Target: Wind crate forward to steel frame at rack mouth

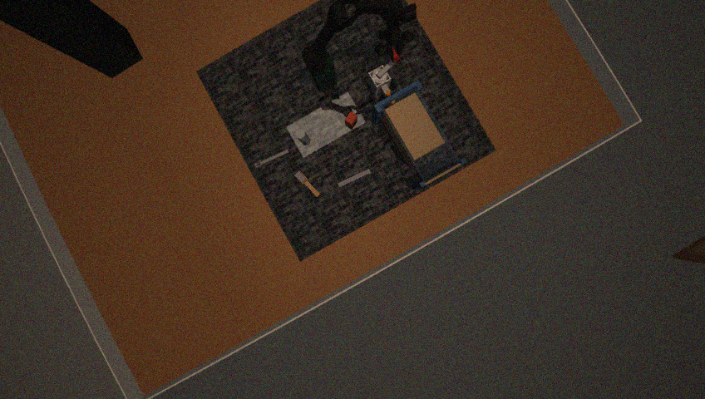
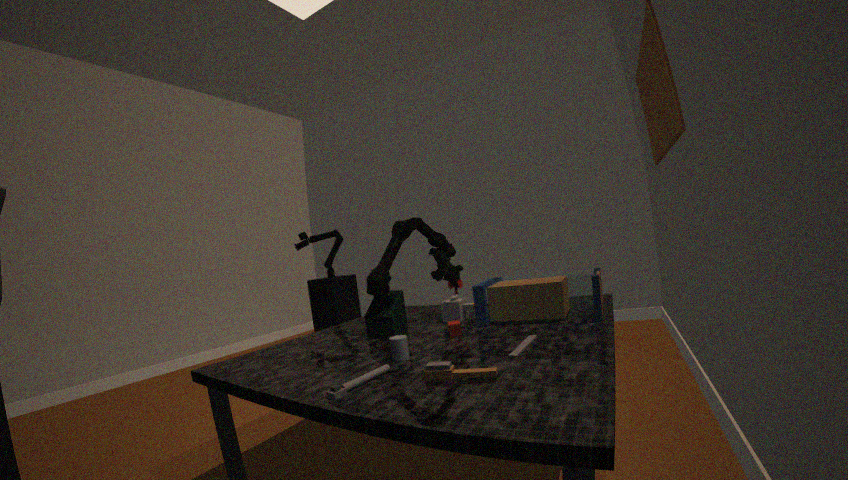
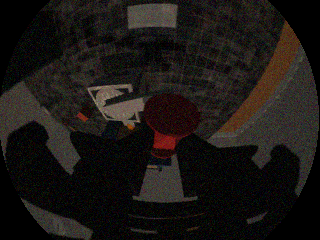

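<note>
The pale winch [image 1: 382,78] [image 2: 452,310] [image 3: 111,104] stands before the rack mouth. Its handle's pale crank arm [image 1: 383,71] [image 3: 125,107] lies across the winch top, with a red knob [image 1: 396,56] [image 3: 171,115] at its outer end. My gripper [image 1: 395,51] [image 2: 455,281] [image 3: 164,124] is shut on the red knob, beside and above the winch. The tan crate [image 1: 414,125] [image 2: 527,299] sits flat behind the blue frame [image 1: 398,94] [image 2: 477,304]. Its front is close to the frame; I cannot tell whether they touch. An orange strap piece [image 1: 387,92] [image 3: 130,126] shows between winch and frame. The key is hidden.
A red block [image 1: 350,119] [image 2: 454,327] [image 3: 82,116] and a grey cup [image 1: 303,139] [image 2: 399,347] stand left of the rack. A brush [image 1: 308,184] [image 2: 474,372], a long grey tool [image 1: 272,158] [image 2: 360,381] and a flat bar [image 1: 354,178] [image 2: 523,345] lie farther off.
</note>
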Motion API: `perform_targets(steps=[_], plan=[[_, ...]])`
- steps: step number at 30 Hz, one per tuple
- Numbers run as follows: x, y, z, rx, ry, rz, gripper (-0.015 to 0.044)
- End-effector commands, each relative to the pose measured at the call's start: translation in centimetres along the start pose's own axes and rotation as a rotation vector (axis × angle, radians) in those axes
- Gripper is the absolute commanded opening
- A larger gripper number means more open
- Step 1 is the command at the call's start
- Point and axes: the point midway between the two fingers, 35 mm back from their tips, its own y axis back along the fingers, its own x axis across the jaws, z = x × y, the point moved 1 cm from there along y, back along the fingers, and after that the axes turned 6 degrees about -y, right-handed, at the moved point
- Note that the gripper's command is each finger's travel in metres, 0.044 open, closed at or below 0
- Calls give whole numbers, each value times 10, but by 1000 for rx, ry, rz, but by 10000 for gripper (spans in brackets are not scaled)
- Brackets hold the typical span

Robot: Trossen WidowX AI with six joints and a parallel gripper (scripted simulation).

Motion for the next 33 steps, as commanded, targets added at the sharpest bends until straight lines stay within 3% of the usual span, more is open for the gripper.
perform_targets(steps=[1,33], plan=[[6,4,13,-21,17,7,0],[35,18,38,-23,19,8,0]])
